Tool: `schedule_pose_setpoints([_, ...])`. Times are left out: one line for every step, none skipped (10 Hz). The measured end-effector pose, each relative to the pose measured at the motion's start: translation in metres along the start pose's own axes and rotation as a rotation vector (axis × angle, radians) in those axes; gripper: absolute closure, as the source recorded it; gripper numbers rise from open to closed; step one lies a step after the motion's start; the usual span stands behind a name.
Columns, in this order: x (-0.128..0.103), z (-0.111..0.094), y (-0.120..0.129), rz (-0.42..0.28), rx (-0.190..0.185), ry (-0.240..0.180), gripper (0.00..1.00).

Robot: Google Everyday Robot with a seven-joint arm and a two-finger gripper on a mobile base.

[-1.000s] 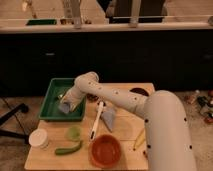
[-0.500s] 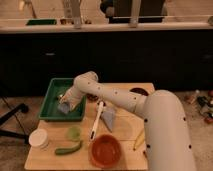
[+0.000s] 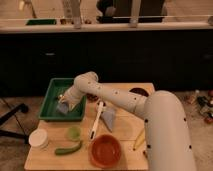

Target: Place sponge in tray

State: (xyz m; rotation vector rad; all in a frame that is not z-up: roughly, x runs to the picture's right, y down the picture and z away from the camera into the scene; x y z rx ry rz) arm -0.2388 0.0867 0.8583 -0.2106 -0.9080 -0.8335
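The dark-green tray (image 3: pixel 50 95) sits at the left rear of the wooden table. My gripper (image 3: pixel 64 105) reaches down into the tray near its front right part. A small pale blue-grey sponge (image 3: pixel 63 107) shows at the gripper's tip, low over the tray floor. My white arm (image 3: pixel 120 100) stretches from the lower right across the table to the tray.
A larger grey-blue wedge piece (image 3: pixel 109 120) lies mid-table beside a white-handled brush (image 3: pixel 96 122). An orange-red bowl (image 3: pixel 105 151) is at the front. A green cup (image 3: pixel 74 132), a green pepper (image 3: pixel 67 149) and a white round container (image 3: pixel 38 138) are front left. A yellow banana (image 3: pixel 138 141) lies right.
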Motion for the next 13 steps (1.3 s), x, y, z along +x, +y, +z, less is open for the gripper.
schedule_pose_setpoints([-0.0003, 0.0000, -0.0003, -0.006, 0.003, -0.005, 0.39])
schedule_pose_setpoints([-0.0008, 0.0001, -0.0008, -0.011, 0.006, -0.009, 0.28])
schedule_pose_setpoints([-0.0009, -0.0001, -0.0009, -0.015, 0.007, -0.011, 0.22])
schedule_pose_setpoints([-0.0012, -0.0002, -0.0011, -0.018, 0.008, -0.013, 0.20])
schedule_pose_setpoints([-0.0013, -0.0001, -0.0010, -0.021, 0.009, -0.015, 0.20])
schedule_pose_setpoints([-0.0013, -0.0002, -0.0009, -0.022, 0.009, -0.016, 0.20])
schedule_pose_setpoints([-0.0013, -0.0004, -0.0011, -0.024, 0.010, -0.017, 0.20])
schedule_pose_setpoints([-0.0013, -0.0005, -0.0009, -0.025, 0.009, -0.017, 0.20])
schedule_pose_setpoints([-0.0014, -0.0004, -0.0009, -0.025, 0.009, -0.017, 0.20])
schedule_pose_setpoints([-0.0013, -0.0003, -0.0007, -0.026, 0.008, -0.016, 0.20])
schedule_pose_setpoints([-0.0014, -0.0005, -0.0006, -0.028, 0.007, -0.015, 0.20])
schedule_pose_setpoints([-0.0015, -0.0008, -0.0005, -0.029, 0.007, -0.012, 0.20])
schedule_pose_setpoints([-0.0014, -0.0021, -0.0004, -0.029, 0.009, -0.006, 0.20])
